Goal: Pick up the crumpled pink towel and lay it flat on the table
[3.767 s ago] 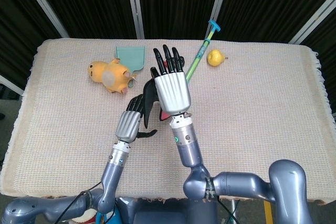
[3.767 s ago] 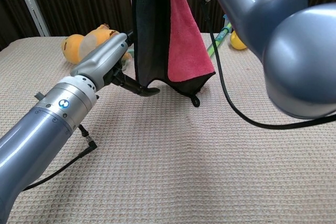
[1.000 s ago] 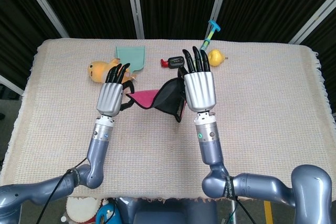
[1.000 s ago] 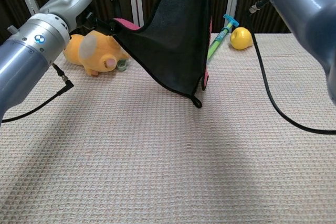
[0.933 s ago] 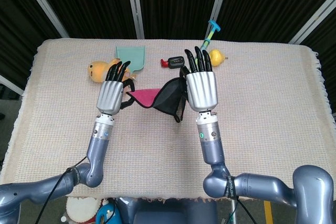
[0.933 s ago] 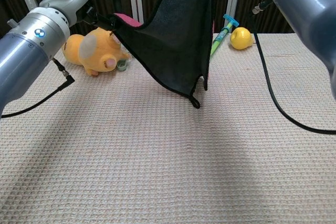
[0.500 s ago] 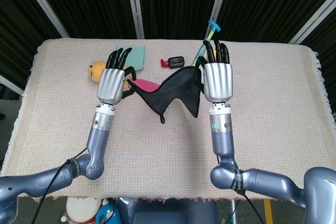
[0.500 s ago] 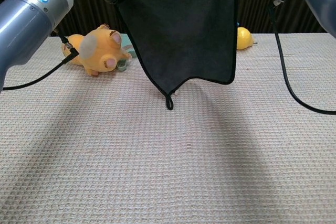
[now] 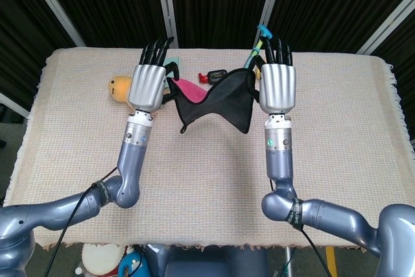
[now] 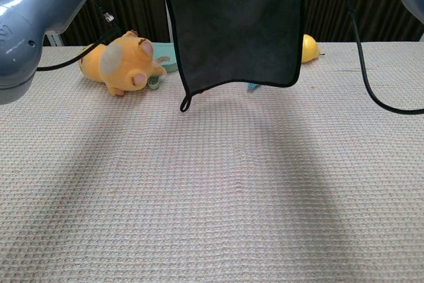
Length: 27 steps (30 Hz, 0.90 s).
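Towel is pinched at top corners by left hand & right hand; should be lowered evenly, kept taut, onto tabletop nearer than plush toy.

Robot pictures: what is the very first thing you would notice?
The big dark towel hangs in the air above the middle of the table, its pink side peeking out in the head view. The left hand and the right hand each hold a top corner, stretching it between them. Behind it, an orange plush toy lies on the table's far left.
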Tool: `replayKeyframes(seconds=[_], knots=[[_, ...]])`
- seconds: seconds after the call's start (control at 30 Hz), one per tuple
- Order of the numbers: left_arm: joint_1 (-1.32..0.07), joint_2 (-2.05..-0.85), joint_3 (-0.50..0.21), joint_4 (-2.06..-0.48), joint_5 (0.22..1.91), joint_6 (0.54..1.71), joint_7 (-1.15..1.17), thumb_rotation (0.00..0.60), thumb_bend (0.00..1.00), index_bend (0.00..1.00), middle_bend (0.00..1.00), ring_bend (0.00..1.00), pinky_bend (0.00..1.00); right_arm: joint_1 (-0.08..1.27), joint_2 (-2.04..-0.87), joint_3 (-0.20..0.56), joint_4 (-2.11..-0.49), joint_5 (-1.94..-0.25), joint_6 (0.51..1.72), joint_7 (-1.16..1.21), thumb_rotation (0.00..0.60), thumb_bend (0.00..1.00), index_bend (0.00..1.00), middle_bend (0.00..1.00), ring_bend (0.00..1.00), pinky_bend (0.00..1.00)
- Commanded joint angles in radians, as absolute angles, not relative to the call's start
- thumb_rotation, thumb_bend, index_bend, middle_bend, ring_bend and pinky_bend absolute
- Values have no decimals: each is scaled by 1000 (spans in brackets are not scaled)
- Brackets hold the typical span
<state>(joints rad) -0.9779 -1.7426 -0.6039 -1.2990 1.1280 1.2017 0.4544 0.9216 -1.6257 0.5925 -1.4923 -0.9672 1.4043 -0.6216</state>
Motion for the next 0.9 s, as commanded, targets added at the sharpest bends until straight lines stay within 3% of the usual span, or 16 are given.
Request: replayKeyframes(seconds=[0.03,0.37,0.9], knots=[[-992,-1742,-608,-1292,1120,1203,458,600,478,635,67,0,70,925,-1622,595,-1486,-966,1400,-612,600,553,583,185,75,103],[-991,-1756,-552,-1299,1111,1220,450,600,478,635,67,0,70,879,-1607,540,-1498,-976,1410,-574,600,553,583,185,75,103],[-825,-1723,-362,-1486,1154,1303,373,600,477,635,67,0,71,714,-1604,337,-1581,-1031,1460,-527,600,553,583,185,75,103]])
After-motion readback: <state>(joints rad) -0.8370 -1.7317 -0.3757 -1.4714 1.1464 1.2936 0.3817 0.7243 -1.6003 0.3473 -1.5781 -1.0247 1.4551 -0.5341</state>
